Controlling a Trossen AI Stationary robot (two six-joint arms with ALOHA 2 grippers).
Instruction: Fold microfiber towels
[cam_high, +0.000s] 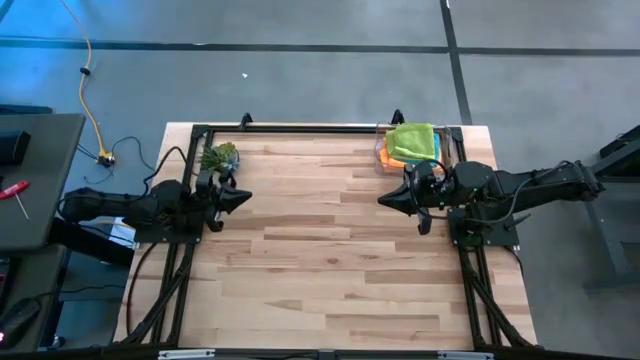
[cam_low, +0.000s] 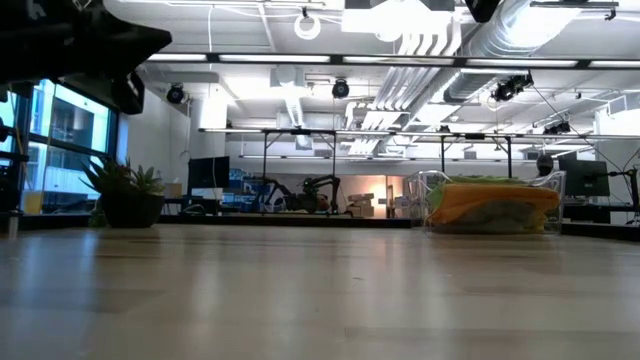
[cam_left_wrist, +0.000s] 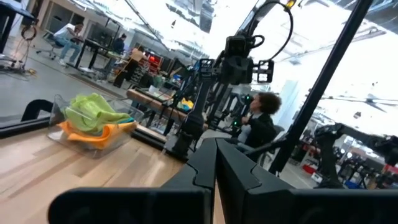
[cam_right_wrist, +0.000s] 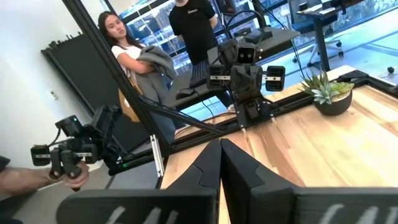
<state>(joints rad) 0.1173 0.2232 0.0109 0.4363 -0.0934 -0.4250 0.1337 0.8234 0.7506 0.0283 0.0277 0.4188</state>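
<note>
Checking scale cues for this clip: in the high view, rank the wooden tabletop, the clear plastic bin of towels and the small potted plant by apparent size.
1. Light wooden tabletop, by far the largest.
2. Clear plastic bin heaped with microfiber towels, lime green on top.
3. Small green spiky potted plant, smallest, clearly smaller than the bin.

2 matte black arms, pointed wedge-shaped fingers

Open table between plant and far-corner bin.
</note>
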